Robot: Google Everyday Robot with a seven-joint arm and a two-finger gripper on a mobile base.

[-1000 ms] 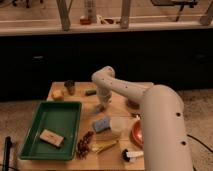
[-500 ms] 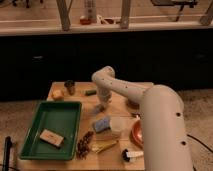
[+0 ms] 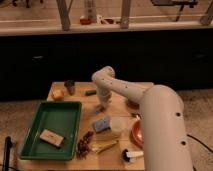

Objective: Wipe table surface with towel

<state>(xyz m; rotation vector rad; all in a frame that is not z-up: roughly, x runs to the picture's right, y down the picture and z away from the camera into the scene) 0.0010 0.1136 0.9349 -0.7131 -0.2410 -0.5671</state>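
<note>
The table surface (image 3: pixel 82 100) is a small light-brown wooden top with small objects scattered on it. My white arm reaches in from the lower right, bends over the table's far side and points down. My gripper (image 3: pixel 100 105) hangs low over the middle of the table. A small pale scrap, which looks like the towel (image 3: pixel 98 109), lies at the gripper's tip. I cannot tell whether it is held. A thicker blue block (image 3: pixel 101 123) sits just in front of it, beside a white cup (image 3: pixel 117 125).
A green tray (image 3: pixel 37 147) holding a brown bar (image 3: pixel 51 138) fills the table's left front. A yellow-orange object (image 3: pixel 58 94), a dark cup (image 3: pixel 70 87) and a small green item (image 3: pixel 90 92) stand at the back. A reddish bowl (image 3: pixel 137 133) and a yellow item (image 3: pixel 103 146) are at the front.
</note>
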